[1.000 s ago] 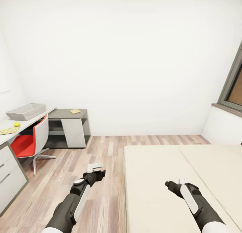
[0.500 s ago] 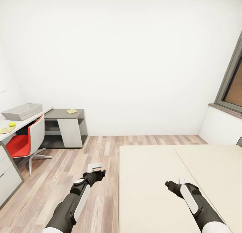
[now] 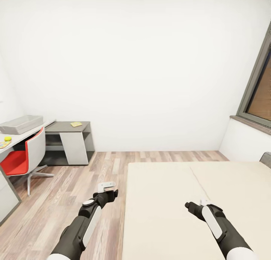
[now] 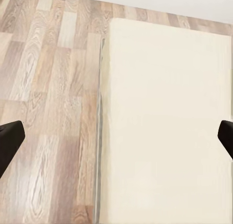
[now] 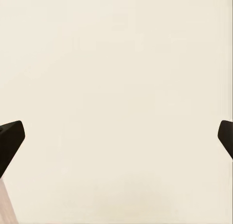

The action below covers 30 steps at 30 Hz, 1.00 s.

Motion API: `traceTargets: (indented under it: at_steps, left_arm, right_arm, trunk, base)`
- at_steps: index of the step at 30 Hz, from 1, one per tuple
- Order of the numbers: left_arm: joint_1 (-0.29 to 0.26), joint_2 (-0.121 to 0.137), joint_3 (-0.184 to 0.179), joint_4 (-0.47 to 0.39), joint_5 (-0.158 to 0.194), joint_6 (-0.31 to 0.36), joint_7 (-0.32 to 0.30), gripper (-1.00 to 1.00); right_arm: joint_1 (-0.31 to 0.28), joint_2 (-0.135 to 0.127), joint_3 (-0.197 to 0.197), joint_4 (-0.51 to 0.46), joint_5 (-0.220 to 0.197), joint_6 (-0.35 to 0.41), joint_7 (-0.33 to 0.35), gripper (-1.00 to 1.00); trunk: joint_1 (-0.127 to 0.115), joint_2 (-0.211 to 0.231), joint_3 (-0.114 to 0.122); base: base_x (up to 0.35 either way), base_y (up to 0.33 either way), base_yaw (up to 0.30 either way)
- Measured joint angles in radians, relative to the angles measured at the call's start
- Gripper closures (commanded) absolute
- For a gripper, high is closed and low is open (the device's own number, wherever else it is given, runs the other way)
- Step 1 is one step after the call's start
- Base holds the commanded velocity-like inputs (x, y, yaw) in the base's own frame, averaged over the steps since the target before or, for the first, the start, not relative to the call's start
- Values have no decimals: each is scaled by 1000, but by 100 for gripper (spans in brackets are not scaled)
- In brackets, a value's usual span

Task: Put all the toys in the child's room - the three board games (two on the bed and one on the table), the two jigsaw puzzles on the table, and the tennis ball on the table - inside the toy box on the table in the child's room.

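**Both hands empty, no board games in sight on the bed**

The left hand (image 3: 107, 189) hangs over the wood floor (image 3: 75, 185) with its fingers spread wide. The right hand (image 3: 195, 206) sits over the bed (image 3: 169, 200), spread too, holding nothing. The toy box (image 3: 20, 124) is way off on the counter (image 3: 26, 134), tennis ball (image 3: 7, 138) near it. The visible mattress is bare, so the games are probably further along. Risk, I'd guess: rolling forward, the base clips the bed edge, since it's right beside the left arm.
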Motion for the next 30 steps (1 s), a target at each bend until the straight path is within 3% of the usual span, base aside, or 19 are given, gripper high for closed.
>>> traceTargets:
  at_steps: [19, 30]
  left_arm:
    - [0, 0, 0, 0, 0, 0, 0, -100]
    - [0, 0, 0, 0, 0, -1, 0, -100]
  right_arm:
    - [0, 0, 0, 0, 0, 0, 0, -100]
    - [0, 0, 1, 0, 0, 0, 0, -100]
  trunk:
    - [0, 0, 0]
    - [0, 0, 0]
  base:
    - [0, -218, 0]
    - [5, -41, 0]
